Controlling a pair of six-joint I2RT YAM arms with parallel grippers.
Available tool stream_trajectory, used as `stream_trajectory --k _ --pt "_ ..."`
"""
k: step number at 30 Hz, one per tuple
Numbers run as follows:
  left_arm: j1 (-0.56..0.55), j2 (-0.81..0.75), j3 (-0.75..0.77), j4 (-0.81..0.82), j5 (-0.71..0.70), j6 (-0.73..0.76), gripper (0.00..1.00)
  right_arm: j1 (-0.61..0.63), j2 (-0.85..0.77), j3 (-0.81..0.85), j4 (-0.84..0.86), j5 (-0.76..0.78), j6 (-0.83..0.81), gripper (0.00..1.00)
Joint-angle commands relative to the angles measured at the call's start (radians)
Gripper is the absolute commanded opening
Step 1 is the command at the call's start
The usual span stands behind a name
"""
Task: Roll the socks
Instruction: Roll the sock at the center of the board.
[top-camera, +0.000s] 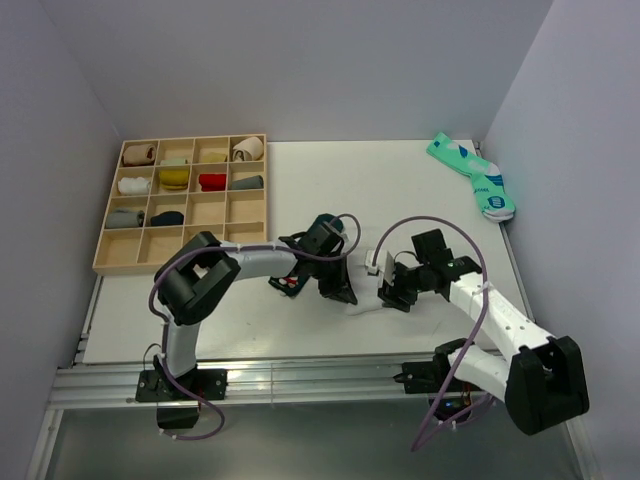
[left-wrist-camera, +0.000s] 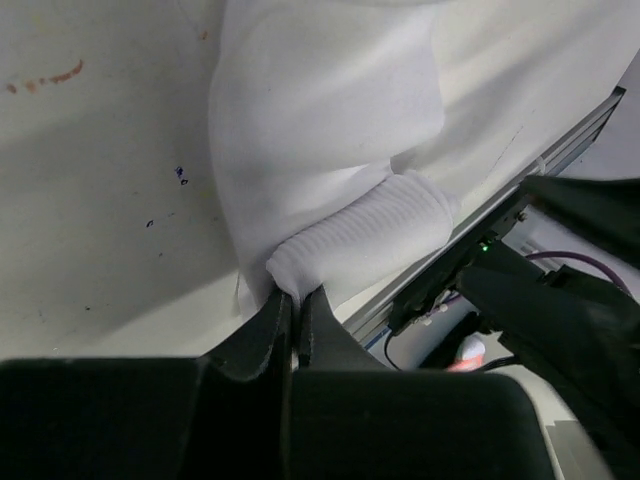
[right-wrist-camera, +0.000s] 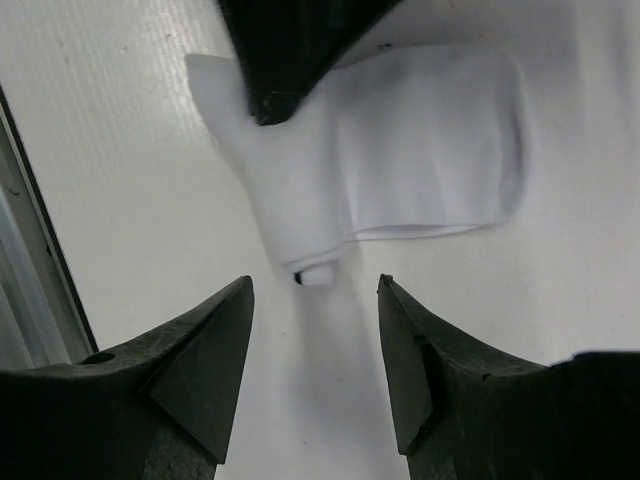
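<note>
The white sock (right-wrist-camera: 420, 150) lies folded on the table, with its ribbed end (left-wrist-camera: 360, 235) curled up. My left gripper (left-wrist-camera: 295, 300) is shut on that ribbed end. In the top view it (top-camera: 340, 290) is at the table's middle front. The dark green sock (top-camera: 287, 285), with a red-and-white figure, lies just left of it, partly under the arm. My right gripper (right-wrist-camera: 315, 290) stands open just short of the white sock's small rolled tip (right-wrist-camera: 318, 272), nothing between its fingers. From above it (top-camera: 390, 297) sits right of the left gripper.
A wooden compartment tray (top-camera: 100, 262) with several rolled socks stands at the back left. A mint-green pair (top-camera: 475, 175) lies at the back right corner. The metal rail (top-camera: 300, 385) of the table's front edge runs close in front of the grippers.
</note>
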Motion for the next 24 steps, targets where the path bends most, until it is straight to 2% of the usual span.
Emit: stream_trajectory --k 1,8,14,24 --pt "0.006 0.032 0.059 -0.089 0.052 0.006 0.00 0.035 -0.073 -0.051 0.060 -0.004 -0.078 0.60" --pt "0.009 0.078 0.125 -0.118 0.084 0.004 0.00 0.154 -0.136 -0.140 0.172 0.078 -0.038 0.60" --pt "0.010 0.093 0.152 -0.120 0.097 0.004 0.00 0.248 -0.128 -0.182 0.251 0.166 -0.017 0.59" --pt "0.017 0.103 0.146 -0.095 0.124 0.003 0.00 0.270 -0.048 -0.180 0.294 0.211 -0.008 0.53"
